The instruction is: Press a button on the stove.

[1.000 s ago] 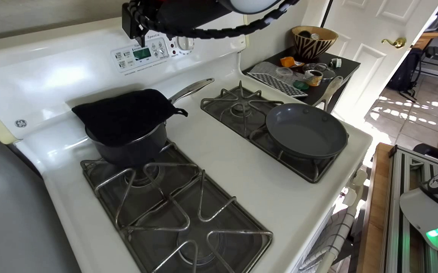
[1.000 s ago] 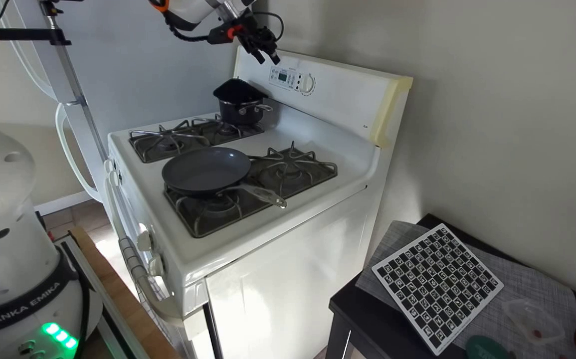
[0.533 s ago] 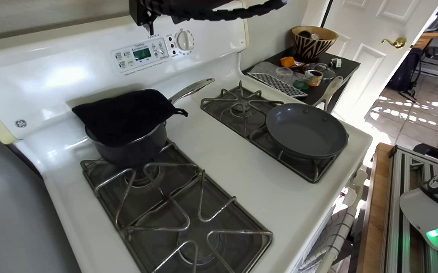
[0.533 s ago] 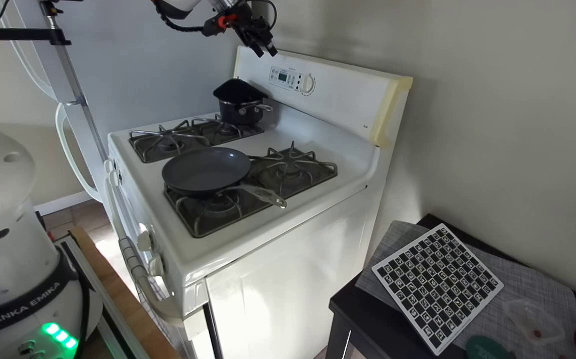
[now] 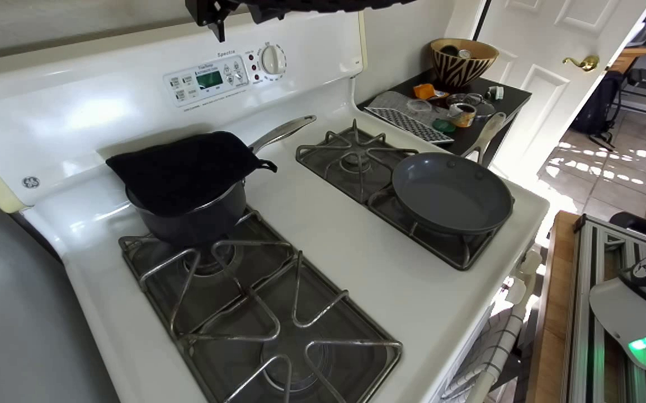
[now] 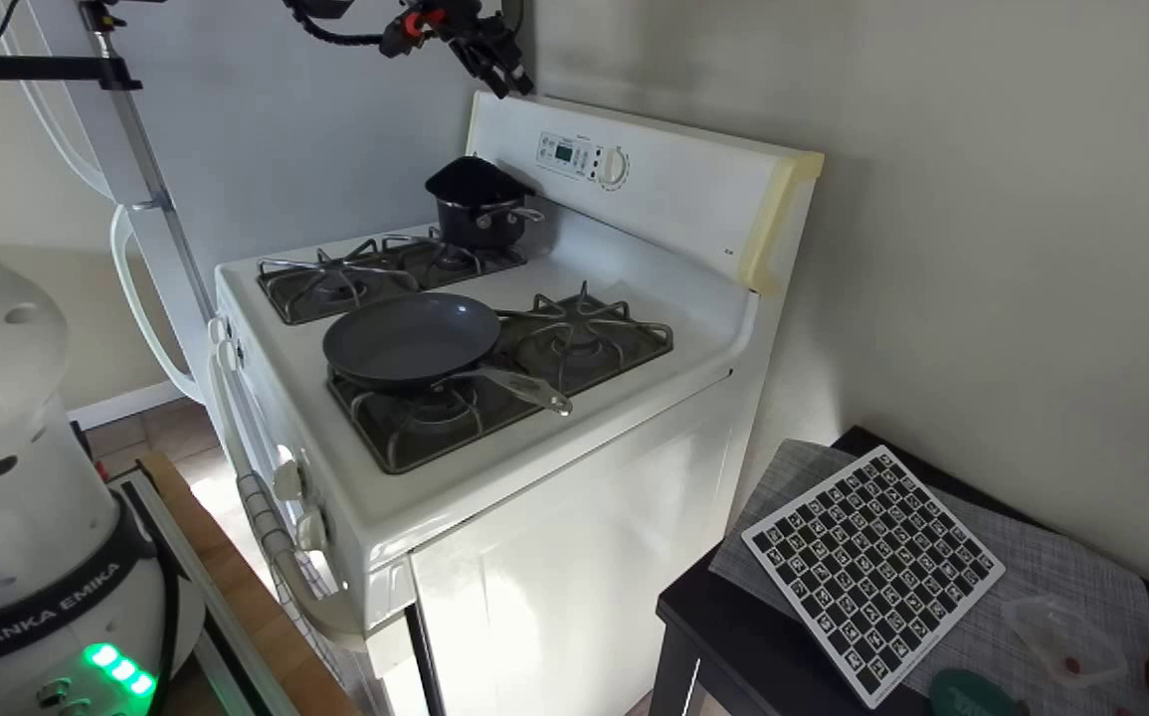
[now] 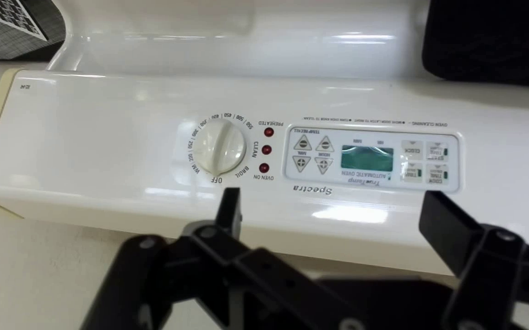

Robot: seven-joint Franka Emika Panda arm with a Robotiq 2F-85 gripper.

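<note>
The white stove (image 5: 334, 235) stands under my gripper and shows in both exterior views (image 6: 594, 537). Its raised back panel (image 7: 108, 137) carries a control panel with a green display (image 7: 367, 159), triangular plus and minus buttons (image 7: 302, 163), and small labelled buttons (image 7: 412, 149). The panel appears upside down in the wrist view. A white oven knob (image 7: 220, 145) points at OFF, with red lights beside it. My gripper (image 7: 332, 197) is open and empty, its black fingers wide apart. In both exterior views it hangs above the top of the back panel (image 5: 243, 28), (image 6: 512, 91), apparently apart from it.
A black pot (image 5: 188, 218) with a black cloth-like cover stands on a back burner near the panel. A grey frying pan (image 5: 451, 193) sits on a front burner. A dark side table (image 6: 703, 607) holds a patterned board (image 6: 872, 577). A wall rises behind the stove.
My gripper has moved upward over the last second, and also leftward in an exterior view. It is farther above the control panel. The stove, pot and pan have not moved.
</note>
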